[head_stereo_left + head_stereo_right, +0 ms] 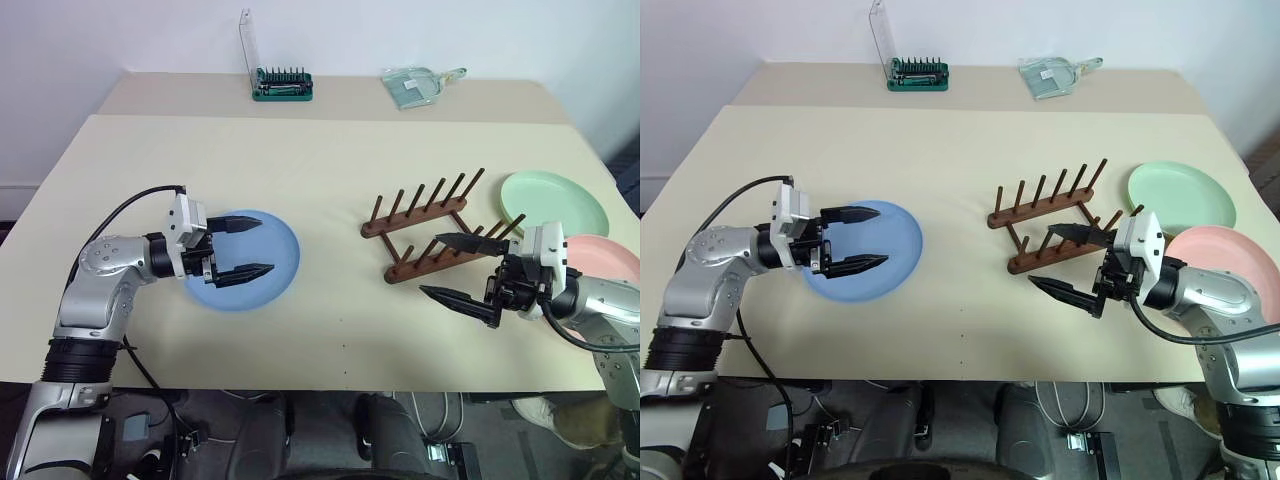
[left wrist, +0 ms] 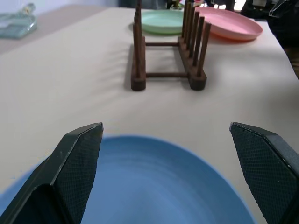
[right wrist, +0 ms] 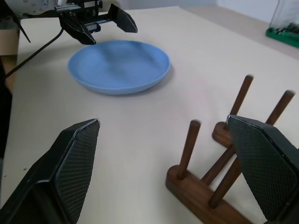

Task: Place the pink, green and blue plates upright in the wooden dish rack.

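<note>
Nearest to the robot, the left gripper (image 1: 248, 248) hangs just above the round, shallow blue plate (image 1: 278, 270), which lies flat on the big cream table (image 1: 320, 170). Its two black fingers are spread wide apart, one above the other, and they hold nothing. They point sideways across the plate toward the middle of the table. On the other side, the right gripper (image 1: 452, 268) is also wide open and empty, with its pointed black fingers aimed toward the left. It floats just in front of the near end of the small dark brown wooden dish rack (image 1: 425, 225), and its upper finger looks to cross in front of the closest pegs, though I cannot tell if it touches them. The rack sits on the table between the blue plate and the other two plates, turned at a slant. It has two long rails on the bottom, and each rail has a row of thin pegs leaning a little. No plate stands in it. Just behind the right arm, the round pink plate (image 1: 608, 258) lies flat near the table's right edge. The round pale green plate (image 1: 553, 203) lies flat right beside it, a bit farther back, close to the far end of the rack. Far away at the back of the table stands a green box of small tools with its clear lid up (image 1: 280, 82), and near it lies a see-through plastic scoop (image 1: 418, 84).
</note>
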Controlling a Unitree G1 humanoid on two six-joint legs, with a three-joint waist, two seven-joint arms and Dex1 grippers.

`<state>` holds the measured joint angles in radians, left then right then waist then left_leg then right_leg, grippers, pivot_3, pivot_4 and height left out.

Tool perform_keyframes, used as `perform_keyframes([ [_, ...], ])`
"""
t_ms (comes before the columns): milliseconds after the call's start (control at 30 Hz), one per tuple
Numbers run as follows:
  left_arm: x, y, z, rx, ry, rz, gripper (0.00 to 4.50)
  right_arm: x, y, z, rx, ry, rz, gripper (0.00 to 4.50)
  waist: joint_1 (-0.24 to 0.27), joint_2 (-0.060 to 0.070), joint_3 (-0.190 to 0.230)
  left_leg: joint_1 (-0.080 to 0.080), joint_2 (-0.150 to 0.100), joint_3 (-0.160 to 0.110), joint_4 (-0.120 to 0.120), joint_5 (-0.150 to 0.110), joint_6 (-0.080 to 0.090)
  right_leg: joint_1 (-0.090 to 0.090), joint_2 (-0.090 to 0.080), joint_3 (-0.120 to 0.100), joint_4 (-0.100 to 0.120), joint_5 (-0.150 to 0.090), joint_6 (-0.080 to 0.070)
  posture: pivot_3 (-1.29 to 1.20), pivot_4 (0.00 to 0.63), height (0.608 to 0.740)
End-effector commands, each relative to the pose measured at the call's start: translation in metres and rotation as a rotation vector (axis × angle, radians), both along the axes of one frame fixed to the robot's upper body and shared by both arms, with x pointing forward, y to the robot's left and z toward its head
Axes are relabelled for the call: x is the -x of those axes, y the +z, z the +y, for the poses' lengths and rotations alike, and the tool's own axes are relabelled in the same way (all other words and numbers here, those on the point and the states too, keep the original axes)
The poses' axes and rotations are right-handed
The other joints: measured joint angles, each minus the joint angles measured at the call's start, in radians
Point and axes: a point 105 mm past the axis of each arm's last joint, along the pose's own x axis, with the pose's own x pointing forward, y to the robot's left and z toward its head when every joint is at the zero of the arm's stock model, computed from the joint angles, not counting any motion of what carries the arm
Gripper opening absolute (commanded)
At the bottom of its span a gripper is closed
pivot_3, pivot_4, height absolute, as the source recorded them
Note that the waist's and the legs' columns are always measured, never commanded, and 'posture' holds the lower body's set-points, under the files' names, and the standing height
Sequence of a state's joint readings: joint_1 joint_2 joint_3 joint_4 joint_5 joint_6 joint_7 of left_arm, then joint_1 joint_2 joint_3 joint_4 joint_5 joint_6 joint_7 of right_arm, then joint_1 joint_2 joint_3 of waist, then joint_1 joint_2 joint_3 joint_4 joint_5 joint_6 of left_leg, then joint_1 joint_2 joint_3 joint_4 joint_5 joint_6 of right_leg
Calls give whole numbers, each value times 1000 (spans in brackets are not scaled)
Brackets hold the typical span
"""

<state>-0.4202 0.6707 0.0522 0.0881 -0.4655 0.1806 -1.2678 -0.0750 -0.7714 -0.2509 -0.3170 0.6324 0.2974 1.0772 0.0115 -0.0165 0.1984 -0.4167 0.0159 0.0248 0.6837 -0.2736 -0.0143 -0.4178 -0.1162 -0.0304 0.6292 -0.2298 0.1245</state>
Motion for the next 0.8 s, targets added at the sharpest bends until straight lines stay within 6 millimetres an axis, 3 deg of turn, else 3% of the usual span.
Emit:
perform_keyframes([
  [33,0,14,2,12,7,-56,4500,-1,17,11,-22,38,-76,4452,-1,0,0,0,0,0,0,0,0,0,0,0,0,0,0,0,150,740],
  [100,0,15,9,14,14,-54,4500,-4,19,23,-32,58,-88,4452,-2,0,0,0,0,0,0,0,0,0,0,0,0,0,0,0,150,740],
  [200,6,25,-4,58,-15,-41,4500,-4,27,20,-48,83,-104,4452,2,0,0,0,0,0,0,0,0,0,0,0,0,0,0,0,150,740],
  [367,7,30,-7,57,-23,-38,4500,-3,36,21,-81,99,-120,4452,1,0,0,0,0,-1,0,0,0,1,0,0,-1,0,0,0,150,740],
  [600,4,28,-38,78,-88,-20,4500,-6,33,15,-87,36,-144,4452,2,0,0,0,0,0,0,0,0,1,0,0,0,0,0,0,150,740],
  [667,4,17,-58,34,-116,-5,4500,-6,33,5,-73,-13,-157,4452,4,0,0,0,-1,0,0,0,0,1,0,0,-1,0,0,0,150,740],
  [800,4,6,-79,-4,-161,-8,4500,-4,38,-9,-66,-86,-177,4452,1,0,0,1,-1,0,0,0,0,3,0,0,-1,0,0,0,150,740],
])
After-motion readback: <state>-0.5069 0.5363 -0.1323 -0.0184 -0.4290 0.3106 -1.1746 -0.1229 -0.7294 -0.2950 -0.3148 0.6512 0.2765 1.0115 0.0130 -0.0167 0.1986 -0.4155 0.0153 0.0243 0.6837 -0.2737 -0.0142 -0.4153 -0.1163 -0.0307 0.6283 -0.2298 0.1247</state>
